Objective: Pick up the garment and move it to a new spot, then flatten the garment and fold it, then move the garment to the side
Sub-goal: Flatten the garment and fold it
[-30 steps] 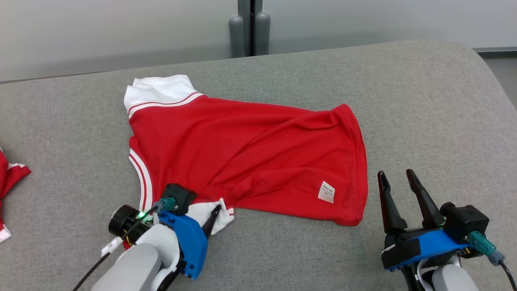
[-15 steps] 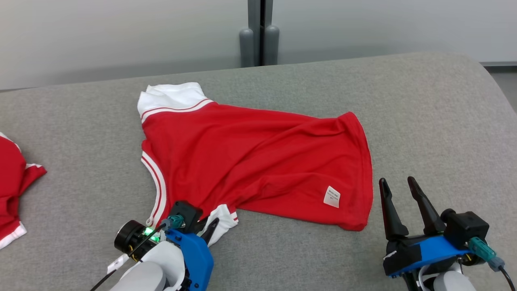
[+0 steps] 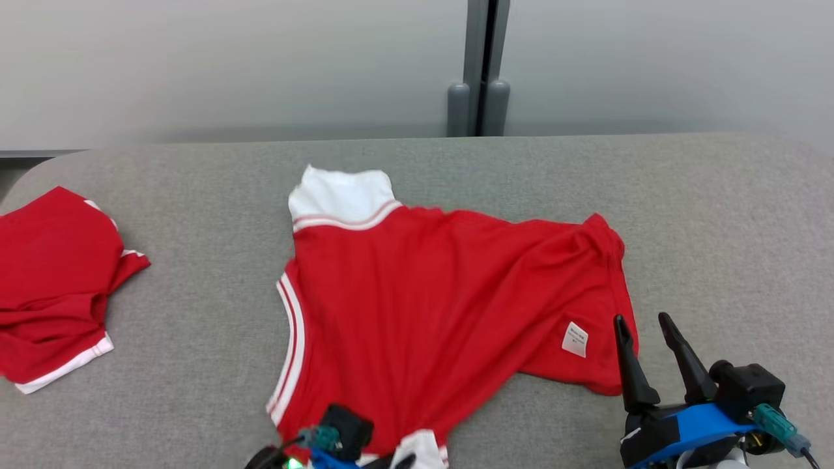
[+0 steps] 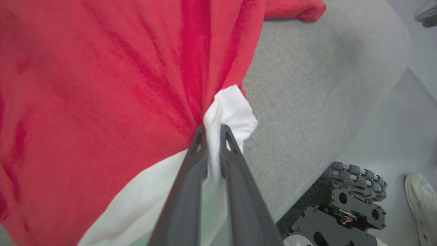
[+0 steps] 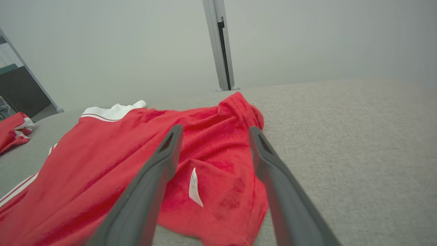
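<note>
At the near edge of the grey tabletop, pinches a white cuff of the red garment with the left tool, fingers narrowed to a thin slit, cloth bunched between them and red folds fanning out from the grip. Has the garment lying near the middle of the tabletop, mostly spread but rumpled toward its far right corner, with a white band at the far left end, white-and-red striped trim down the left side and a small white label near the right hem. Holds the right tool wide and empty, pointing away over the tabletop, at the garment's near right corner; cannot tell whether it touches the cloth. Shows, in the right wrist view, the label between the two spread fingers, with the hem below them. Has a second red piece with white trim crumpled at the far left of the tabletop, well apart from the garment. Faces a pale wall with a grey post behind the tabletop. Catches, in the left wrist view, a dark wheeled base on the floor below the tabletop edge, and a pale shoe near it.
</note>
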Controlling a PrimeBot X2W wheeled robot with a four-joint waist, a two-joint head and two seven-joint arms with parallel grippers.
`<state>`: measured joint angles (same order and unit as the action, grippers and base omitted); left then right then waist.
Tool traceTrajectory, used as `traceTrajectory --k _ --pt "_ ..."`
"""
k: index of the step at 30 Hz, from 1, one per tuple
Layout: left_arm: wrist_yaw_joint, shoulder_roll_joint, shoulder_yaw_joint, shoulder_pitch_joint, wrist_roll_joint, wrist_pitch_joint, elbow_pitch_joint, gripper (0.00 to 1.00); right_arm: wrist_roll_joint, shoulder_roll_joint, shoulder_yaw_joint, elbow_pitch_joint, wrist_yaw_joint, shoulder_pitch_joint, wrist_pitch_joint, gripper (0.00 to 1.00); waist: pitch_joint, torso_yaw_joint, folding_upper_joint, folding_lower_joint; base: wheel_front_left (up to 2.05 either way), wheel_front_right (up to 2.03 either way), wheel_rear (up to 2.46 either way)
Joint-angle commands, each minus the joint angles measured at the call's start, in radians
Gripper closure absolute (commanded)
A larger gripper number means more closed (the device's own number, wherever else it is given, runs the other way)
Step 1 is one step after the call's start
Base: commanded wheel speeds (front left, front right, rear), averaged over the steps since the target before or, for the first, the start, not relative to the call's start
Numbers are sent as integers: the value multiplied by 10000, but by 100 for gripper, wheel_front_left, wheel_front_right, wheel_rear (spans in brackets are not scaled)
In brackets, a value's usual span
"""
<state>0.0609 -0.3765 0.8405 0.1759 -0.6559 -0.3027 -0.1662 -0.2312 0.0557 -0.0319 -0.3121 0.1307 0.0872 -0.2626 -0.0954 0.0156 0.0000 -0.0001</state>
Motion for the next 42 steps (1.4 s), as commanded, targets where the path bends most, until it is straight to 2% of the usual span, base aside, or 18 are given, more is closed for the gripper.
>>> traceTrajectory --k 1,2,3,5,11,18,27,35,42 --pt "-48 -98 16 -146 -54 -126 193 100 -9 19 -13 -50 3 -151 -39 0 47 74 0 1 0 0 0" --pt "-106 -151 -9 -136 35 -19 356 21 1 15 -29 -63 3 -166 -37 0 66 116 0 1 0 0 0" --pt "-212 -142 -99 -208 12 105 453 0 6 13 -44 -84 3 -161 -37 0 99 144 0 1 0 0 0" --pt "-255 -131 -163 -296 -39 323 698 0 -8 14 -62 -105 3 -157 -37 0 132 186 0 1 0 0 0" --pt "-639 -315 -1284 248 8 1559 1154 0 8 61 -88 -116 3 -92 -37 0 68 116 0 1 0 0 0" --pt "-1209 -807 -2380 1480 450 2205 276 0 -14 69 -125 -114 3 108 -37 0 -222 -313 0 1 0 0 0" --pt "-1193 -1082 -2853 2519 483 2280 -1228 0 -35 24 -14 16 3 427 -37 0 -867 -956 0 1 0 0 0" --pt "-908 -882 -2924 2860 158 2276 -3308 0 -92 -14 22 64 3 747 -37 0 -1470 -1398 0 1 0 0 0" --pt "-669 -621 -2660 3111 82 2069 -4947 0 -79 -33 62 73 3 879 -37 0 -1637 -1498 0 1 0 0 0"
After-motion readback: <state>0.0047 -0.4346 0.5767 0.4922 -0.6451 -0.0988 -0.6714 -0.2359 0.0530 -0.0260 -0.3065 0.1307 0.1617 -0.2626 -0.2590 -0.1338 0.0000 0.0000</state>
